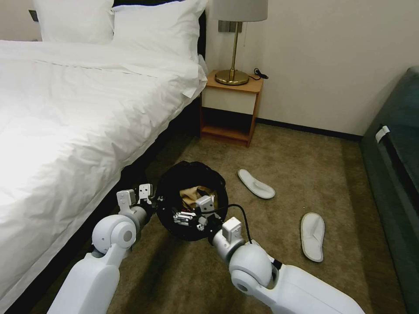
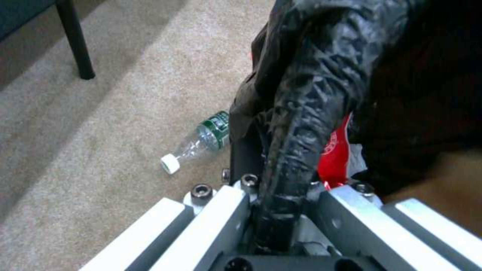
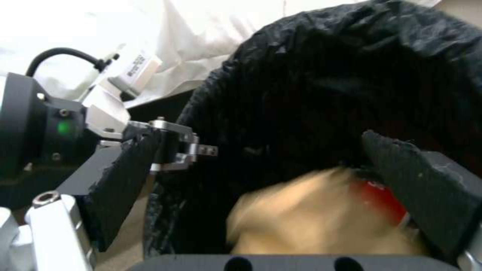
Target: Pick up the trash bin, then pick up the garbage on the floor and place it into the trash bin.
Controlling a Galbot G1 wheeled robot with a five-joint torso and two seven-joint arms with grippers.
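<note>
The left gripper [image 2: 281, 210] is clamped on the rim of the trash bin [image 1: 174, 183], holding it off the carpet near the bed. The right gripper [image 3: 281, 210] hangs over the bin's mouth, jaws spread, above a brown paper bag [image 1: 192, 195] already inside (a drop, by the look of it). The bottle [image 2: 201, 141] and two slippers [image 1: 256, 183] remain on the floor; next calls for reaching one.

Brown carpet floor [image 1: 305, 152]. Two white slippers [image 1: 256, 183] [image 1: 312, 236] lie on it, apart, between the bed's long side and the dark sofa. A clear bottle [image 2: 198, 141] with green label lies on its side on the carpet.
</note>
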